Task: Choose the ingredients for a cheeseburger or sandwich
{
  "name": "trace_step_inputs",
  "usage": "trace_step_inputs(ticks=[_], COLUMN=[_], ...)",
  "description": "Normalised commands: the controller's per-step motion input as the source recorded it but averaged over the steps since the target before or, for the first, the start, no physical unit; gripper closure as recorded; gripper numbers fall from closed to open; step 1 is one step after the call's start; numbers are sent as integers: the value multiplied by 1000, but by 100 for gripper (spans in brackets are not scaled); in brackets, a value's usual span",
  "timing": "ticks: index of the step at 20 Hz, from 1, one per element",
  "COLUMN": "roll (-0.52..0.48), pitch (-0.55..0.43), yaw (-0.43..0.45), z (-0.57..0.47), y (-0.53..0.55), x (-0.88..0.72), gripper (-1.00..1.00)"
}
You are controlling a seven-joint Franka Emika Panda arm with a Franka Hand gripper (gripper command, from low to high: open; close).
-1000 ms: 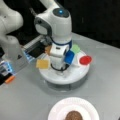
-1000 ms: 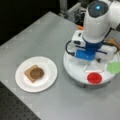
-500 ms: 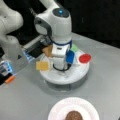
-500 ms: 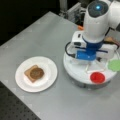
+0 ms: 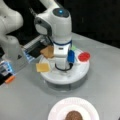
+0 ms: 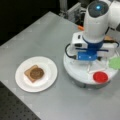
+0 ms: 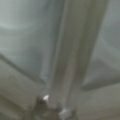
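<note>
White round plate (image 6: 49, 65) sits nearest in both front views, at a front view's bottom (image 5: 85, 103), and carries the start of the stack: one tan-brown toast square (image 6: 28, 73) lying flat with a dark brown round patty (image 6: 37, 73) on top of it; only the patty (image 5: 74, 116) shows in a front view cut by the bottom edge. Judged from this, two layers are placed; cheese and the top toast are not on the plate. Farther back stands the white round turntable tray (image 5: 62, 76) holding the remaining pieces on its rim: a yellow-orange cheese square (image 5: 43, 67) at a front view's left, a second tan-brown toast square (image 5: 47, 51) behind it, partly hidden by the arm, a red round disc (image 5: 84, 56) at a front view's right, and a green lettuce piece (image 6: 115, 62), seen more fully in a front view. Gripper (image 6: 93, 65) is down over the middle of the tray, below the white and blue wrist (image 6: 87, 53); its fingers are hidden or too unclear, so I cannot tell whether they are spread or closed, nor whether they hold anything. Wrist view shows only grey blurred surfaces, nothing identifiable. Cheese square lies apart from the gripper, beside the arm body.
</note>
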Motion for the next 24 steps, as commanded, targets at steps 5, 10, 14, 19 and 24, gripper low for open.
trace_step_inputs(ticks=[5,10,14,19,24], roll=[148,140,126,129,120], pitch=[-115,-106,-113,-103,-98], yaw=[234,238,256,255,221], z=[-30,-25,-9,3,4], y=[-42,-44,-34,-33,-46], x=[-180,-142,-102,-73,-65], gripper=[-100,-100,-100,-100,-100])
